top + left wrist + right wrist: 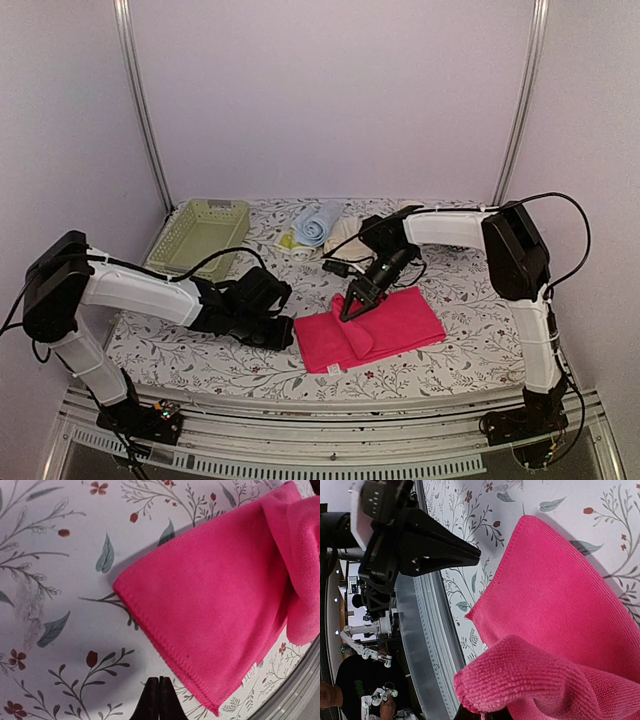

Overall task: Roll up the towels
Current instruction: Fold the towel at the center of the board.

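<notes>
Left end effector beside pink towel; green basket well apart.

The front towel lies on the table, in the middle near the front edge, and its left part is folded over. The left gripper is just left of it. The right gripper is at the fold, on the back-left side. Behind them, at the back of the table, lies a rolled towel with another towel just right of it. The basket stands in the back left corner.
</notes>
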{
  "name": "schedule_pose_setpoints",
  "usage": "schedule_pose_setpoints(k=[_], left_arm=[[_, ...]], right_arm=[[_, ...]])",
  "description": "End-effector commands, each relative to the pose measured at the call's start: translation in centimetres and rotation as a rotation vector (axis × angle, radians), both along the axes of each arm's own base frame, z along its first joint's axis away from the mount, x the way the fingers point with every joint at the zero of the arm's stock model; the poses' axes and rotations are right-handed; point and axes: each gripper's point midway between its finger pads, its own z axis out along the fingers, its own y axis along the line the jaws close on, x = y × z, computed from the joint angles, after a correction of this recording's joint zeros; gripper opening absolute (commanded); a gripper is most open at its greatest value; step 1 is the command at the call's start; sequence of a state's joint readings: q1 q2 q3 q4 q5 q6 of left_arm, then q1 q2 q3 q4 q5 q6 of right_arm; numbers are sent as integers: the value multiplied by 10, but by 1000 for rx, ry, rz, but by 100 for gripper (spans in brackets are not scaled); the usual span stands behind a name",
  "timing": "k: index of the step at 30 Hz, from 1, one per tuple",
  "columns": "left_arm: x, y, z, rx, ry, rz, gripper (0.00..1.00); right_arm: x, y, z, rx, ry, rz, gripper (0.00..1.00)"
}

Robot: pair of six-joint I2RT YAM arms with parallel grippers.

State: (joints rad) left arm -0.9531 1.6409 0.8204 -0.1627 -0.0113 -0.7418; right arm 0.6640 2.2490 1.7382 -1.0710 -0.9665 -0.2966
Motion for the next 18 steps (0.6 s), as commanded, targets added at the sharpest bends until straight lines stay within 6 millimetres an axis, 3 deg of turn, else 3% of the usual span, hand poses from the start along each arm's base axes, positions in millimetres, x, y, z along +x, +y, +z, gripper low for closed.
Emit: schedule_pose_setpoints(k=[1,13,14,18], left_arm=[[-8,-5,7,-102,23,52,0],[-14,-10,2,-173,53,71,0],[-14,-11,2,-176,53,71,0],[-14,-15,1,-189,54,65,0]], right_arm=[[-3,28,9,53,31,3,2],[-9,54,6,66,118,-24,2],[-12,55,-8,47,145,-21,2],[-13,58,-16,39,162,-25,2]])
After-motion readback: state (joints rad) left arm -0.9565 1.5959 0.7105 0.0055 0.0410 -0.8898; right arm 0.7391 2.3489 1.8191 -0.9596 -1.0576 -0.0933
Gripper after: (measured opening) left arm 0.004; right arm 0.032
